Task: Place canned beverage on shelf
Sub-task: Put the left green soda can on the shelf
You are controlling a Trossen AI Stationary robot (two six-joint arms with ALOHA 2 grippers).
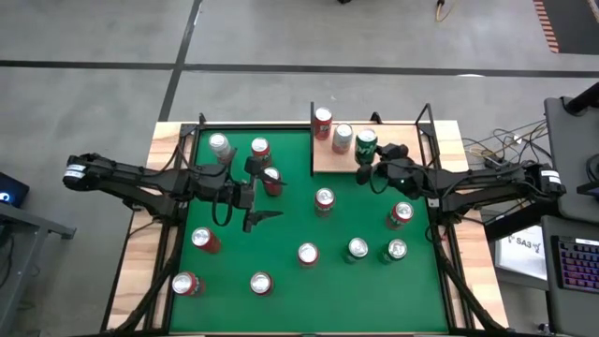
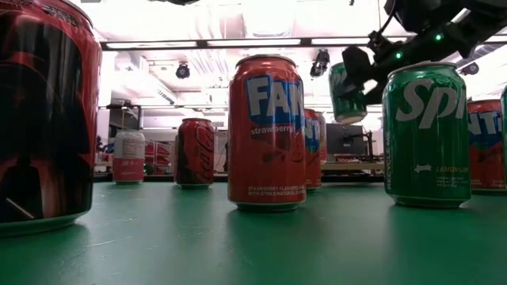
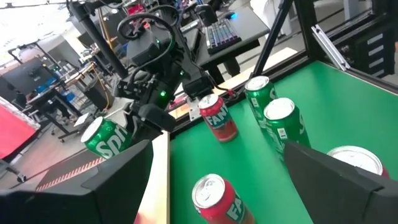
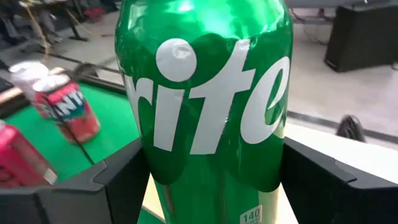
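Fingers [image 4: 118,180] of right gripper [image 1: 367,167] clamp Sprite can [image 1: 365,143] above shelf [image 1: 329,159].

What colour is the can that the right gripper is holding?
Green with white lettering: the can shows best in the right wrist view.

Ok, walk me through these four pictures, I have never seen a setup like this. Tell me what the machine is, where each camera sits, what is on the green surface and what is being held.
This is a robot with two dark arms at a green table, each ending in a two-finger claw.

One camera looks straight down, one sits at table height, and one rides on each wrist.

About a dozen drink cans, red, green and silver, stand scattered on the green.

At the far edge lies a small wooden shelf with a red can and a silver can on it.

The right claw grips a green Sprite can over that shelf; its wrist camera is filled by the can.

The left claw is open and holds nothing, near the table's middle, beside a red can.
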